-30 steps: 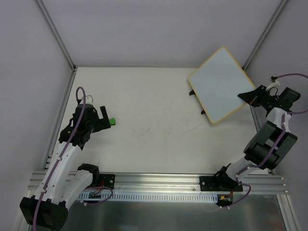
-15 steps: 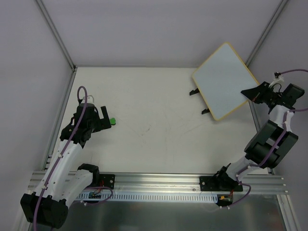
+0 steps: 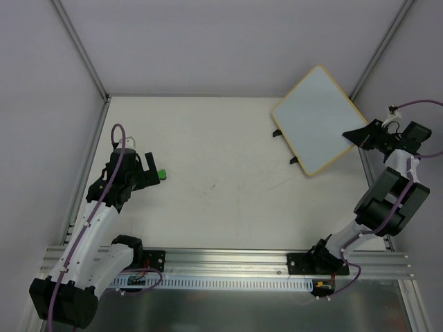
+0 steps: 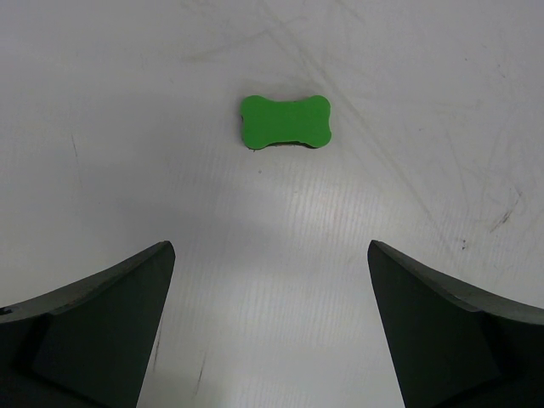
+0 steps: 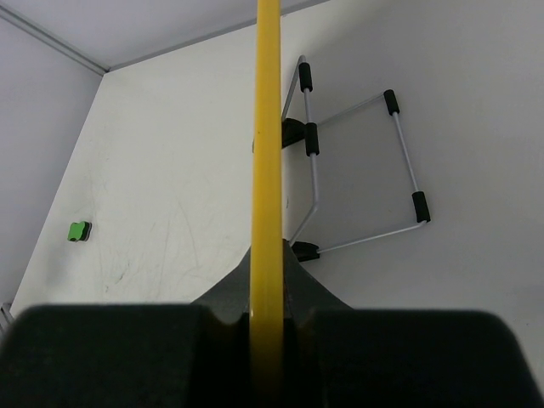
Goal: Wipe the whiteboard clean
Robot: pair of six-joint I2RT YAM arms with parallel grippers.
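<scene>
The whiteboard (image 3: 315,117) is a blank white square with a tan frame. It hangs tilted above the table's far right corner, with my right gripper (image 3: 360,136) shut on its right edge. In the right wrist view that edge shows as a yellow strip (image 5: 268,127) pinched between the fingers of the right gripper (image 5: 269,251). My left gripper (image 3: 149,169) stands open at the left of the table, just short of the small green eraser (image 3: 160,174). The left wrist view shows the eraser (image 4: 284,121) lying flat ahead of the left gripper (image 4: 268,248), whose jaws are wide with nothing between them.
A wire stand (image 5: 357,170) with black end caps hangs from the back of the board; its black feet (image 3: 277,133) show at the board's left edge. The eraser (image 5: 78,230) also shows far left. Grey walls with metal posts close in the table.
The held whiteboard swung a little to the right and then back to the left. The left arm shifted very slightly and its jaws stayed wide.
</scene>
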